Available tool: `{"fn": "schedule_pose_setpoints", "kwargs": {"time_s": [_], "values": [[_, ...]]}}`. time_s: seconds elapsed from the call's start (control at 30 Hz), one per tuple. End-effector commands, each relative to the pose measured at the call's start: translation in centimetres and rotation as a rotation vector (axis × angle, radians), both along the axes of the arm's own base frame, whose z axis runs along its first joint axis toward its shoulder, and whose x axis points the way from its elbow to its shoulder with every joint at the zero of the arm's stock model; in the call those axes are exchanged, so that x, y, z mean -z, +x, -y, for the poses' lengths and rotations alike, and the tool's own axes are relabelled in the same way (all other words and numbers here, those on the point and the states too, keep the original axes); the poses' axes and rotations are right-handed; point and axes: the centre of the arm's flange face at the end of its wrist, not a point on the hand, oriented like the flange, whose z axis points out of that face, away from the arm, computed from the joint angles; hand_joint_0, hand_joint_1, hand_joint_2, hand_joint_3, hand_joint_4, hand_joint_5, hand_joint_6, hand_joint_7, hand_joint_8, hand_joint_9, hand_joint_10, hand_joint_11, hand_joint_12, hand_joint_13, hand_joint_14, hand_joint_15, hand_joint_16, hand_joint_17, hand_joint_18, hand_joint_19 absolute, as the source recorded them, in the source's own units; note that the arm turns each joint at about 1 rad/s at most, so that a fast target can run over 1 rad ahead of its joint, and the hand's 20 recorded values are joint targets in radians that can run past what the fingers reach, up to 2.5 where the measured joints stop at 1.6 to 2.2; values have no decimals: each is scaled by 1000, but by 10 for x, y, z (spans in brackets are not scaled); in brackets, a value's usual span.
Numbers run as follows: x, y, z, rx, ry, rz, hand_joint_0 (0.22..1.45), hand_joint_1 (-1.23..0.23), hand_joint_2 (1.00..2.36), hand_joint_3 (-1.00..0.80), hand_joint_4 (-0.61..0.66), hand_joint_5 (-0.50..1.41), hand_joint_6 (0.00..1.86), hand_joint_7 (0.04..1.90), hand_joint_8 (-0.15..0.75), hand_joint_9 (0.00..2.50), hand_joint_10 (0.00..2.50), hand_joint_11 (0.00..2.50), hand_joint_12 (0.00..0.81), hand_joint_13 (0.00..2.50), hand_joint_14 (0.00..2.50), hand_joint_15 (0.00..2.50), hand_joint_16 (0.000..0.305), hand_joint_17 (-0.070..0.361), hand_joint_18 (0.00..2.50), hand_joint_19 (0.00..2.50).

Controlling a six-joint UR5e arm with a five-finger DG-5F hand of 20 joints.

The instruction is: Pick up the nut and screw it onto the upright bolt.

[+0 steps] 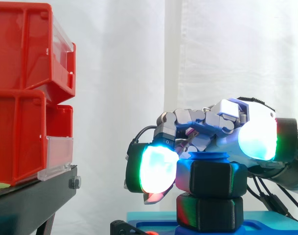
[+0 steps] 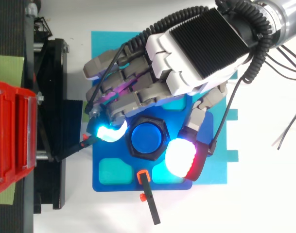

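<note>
1. Top view: the nut [image 1: 211,177], a large black hexagon, sits around the blue upright bolt [image 2: 147,138], whose round top shows through its bore. The bolt rises from a blue base plate [image 2: 127,183].
2. Side view: the nut is level. It lies directly above a second black hexagonal block [image 1: 210,213] lower on the same axis. The bolt's top stands just proud of the nut's upper face, so by this evidence the nut is already on the thread.
3. The hand [image 2: 196,43] reaches towards the nut from the side. Its fingers are curled, with the glowing fingertips [image 2: 106,131] against the nut's left side and the thumb pad [image 2: 181,158] off the nut, higher up and to the right. The nut is not yet pinched between them.
4. Handling, as a judgement: the nut looks rigid, light and smooth-walled, probably moulded plastic. It should not deform, but it could slip under the soft pads.
5. Where to take hold: on two opposite flats, not on the corners. That way the turning force passes through broad contact.
6. Risk: tilting the nut while turning it could jam the thread.
</note>
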Motion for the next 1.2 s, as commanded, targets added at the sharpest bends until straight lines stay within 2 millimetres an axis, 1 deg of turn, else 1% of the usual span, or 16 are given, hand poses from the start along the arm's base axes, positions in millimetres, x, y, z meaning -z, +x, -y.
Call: {"fn": "schedule_pose_setpoints", "kwargs": {"time_s": [0.0,0.37,0.63,1.0,1.17], "values": [[-2,0,2,-8,0,12,499,-192,1000,-500,181,-55,503,1416,296,864,0,0,282,700,0,0,26,59,419,0],[-2,-2,13,-8,-1,16,508,-198,1000,-500,164,-25,500,1590,301,908,0,0,273,739,0,0,25,56,456,0],[-3,-3,19,-2,3,19,514,-205,1000,-500,177,9,500,1646,304,953,0,0,269,771,0,0,25,55,486,0],[-4,-5,21,-10,-2,20,520,-218,1000,-500,176,23,502,1627,301,1034,0,0,265,814,0,0,24,53,519,0],[-3,-5,22,-9,-2,18,521,-214,1000,-500,158,36,529,1542,294,1152,0,0,260,844,0,0,23,52,542,0]]}}
